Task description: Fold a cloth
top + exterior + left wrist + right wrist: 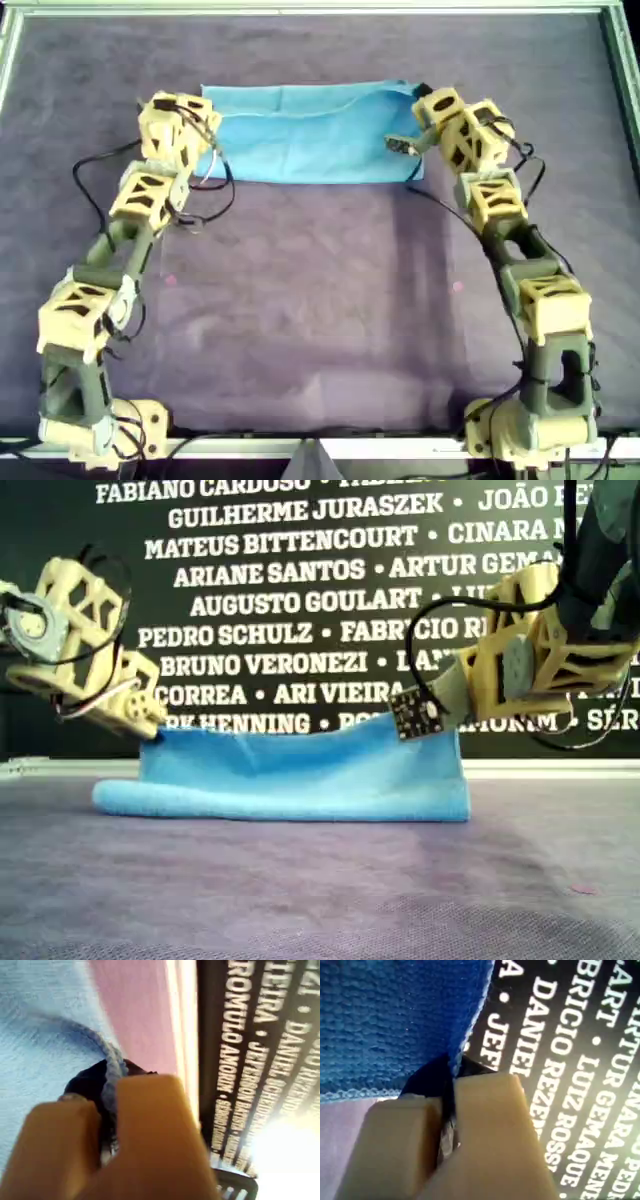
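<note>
Purple felt table covering [320,310] carries the cloth [310,135] at its far side, folded over, its upper edge lifted. Our first gripper [111,1105] is clamped on one raised cloth corner and our second gripper [449,1097] on another

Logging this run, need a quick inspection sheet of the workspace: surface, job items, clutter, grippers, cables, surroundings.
Surface: purple felt table covering, bare in front.
Job's things: light blue cloth, far edge lifted, near fold on the felt.
Clutter: nothing seen.
Grippers: my first gripper and my second gripper each shut on a cloth edge.
Cables: black cables loop along both arms.
Surroundings: black banner with white names behind; pale table frame.
</note>
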You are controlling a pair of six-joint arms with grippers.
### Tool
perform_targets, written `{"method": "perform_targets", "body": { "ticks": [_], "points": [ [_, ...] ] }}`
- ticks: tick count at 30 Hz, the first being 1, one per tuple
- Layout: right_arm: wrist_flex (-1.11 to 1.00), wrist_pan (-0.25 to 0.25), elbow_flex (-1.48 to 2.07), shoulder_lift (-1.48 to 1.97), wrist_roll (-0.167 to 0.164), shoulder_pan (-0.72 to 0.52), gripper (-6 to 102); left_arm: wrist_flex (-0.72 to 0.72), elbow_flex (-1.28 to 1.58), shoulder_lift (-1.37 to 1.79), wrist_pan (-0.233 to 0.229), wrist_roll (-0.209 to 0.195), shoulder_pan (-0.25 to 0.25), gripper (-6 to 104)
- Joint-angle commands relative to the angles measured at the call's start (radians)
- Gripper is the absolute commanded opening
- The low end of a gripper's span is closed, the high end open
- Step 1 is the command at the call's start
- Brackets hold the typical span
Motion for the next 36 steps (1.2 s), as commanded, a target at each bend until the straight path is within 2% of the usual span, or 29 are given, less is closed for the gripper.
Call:
{"method": "perform_targets", "body": {
  "ticks": [1, 5, 7, 8, 12, 17, 21, 36],
  "points": [
    [-0.028, 0.008, -0.069, 0.025, -0.003, 0.005, 1, -0.029, -0.067, 0.034, -0.006, 0.008, 0.015, -1],
    [-0.028, -0.002, -0.067, 0.025, -0.003, -0.006, 6, -0.029, -0.067, 0.034, 0.011, 0.006, 0.015, 3],
    [-0.028, -0.005, -0.067, 0.023, 0.000, -0.008, 17, -0.028, -0.067, 0.034, 0.011, 0.006, 0.011, 13],
    [-0.028, -0.005, -0.066, 0.023, -0.003, -0.008, 24, -0.028, -0.067, 0.034, -0.005, 0.006, 0.008, 20],
    [-0.028, 0.009, -0.067, 0.025, -0.003, -0.005, 47, -0.025, -0.052, 0.038, -0.008, 0.006, 0.012, 47],
    [-0.028, 0.008, -0.067, 0.035, -0.003, -0.008, 64, -0.026, -0.066, 0.034, -0.006, 0.006, 0.018, 59],
    [-0.028, 0.009, -0.067, 0.041, -0.003, -0.008, 67, -0.028, -0.067, 0.034, 0.008, 0.006, 0.018, 59],
    [-0.025, 0.009, -0.046, 0.055, -0.003, -0.009, 67, -0.020, -0.066, 0.054, -0.005, 0.008, 0.018, 60]
  ]
}}
